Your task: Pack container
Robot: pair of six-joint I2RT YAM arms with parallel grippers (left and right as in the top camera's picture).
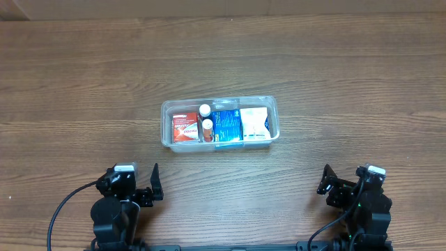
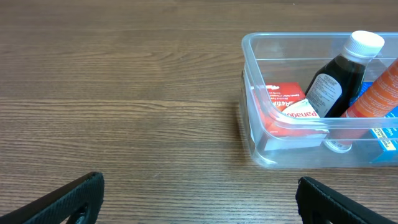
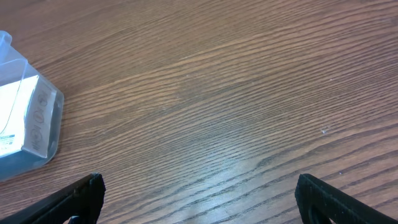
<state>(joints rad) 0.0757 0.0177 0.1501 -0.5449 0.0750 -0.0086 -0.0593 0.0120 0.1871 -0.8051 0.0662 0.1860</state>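
Note:
The clear plastic container (image 1: pixel 166 106) stands at the table's middle. It holds a red box (image 1: pixel 185 128), two small white-capped bottles (image 1: pixel 204 110) (image 1: pixel 207 125), a blue box (image 1: pixel 227 124) and a white pack (image 1: pixel 254 124). My left gripper (image 1: pixel 136 184) is open and empty near the front edge, well short of the container. In the left wrist view (image 2: pixel 199 190) the container's rim (image 2: pixel 298 121) is ahead on the right, with a dark bottle (image 2: pixel 339 78) and the red box (image 2: pixel 289 109) inside. My right gripper (image 1: pixel 345 185) (image 3: pixel 199 186) is open and empty; the container's corner (image 3: pixel 37 118) shows at the far left.
The wooden table (image 1: pixel 348 63) surrounds the container on all sides. Black cables trail from both arm bases at the front edge.

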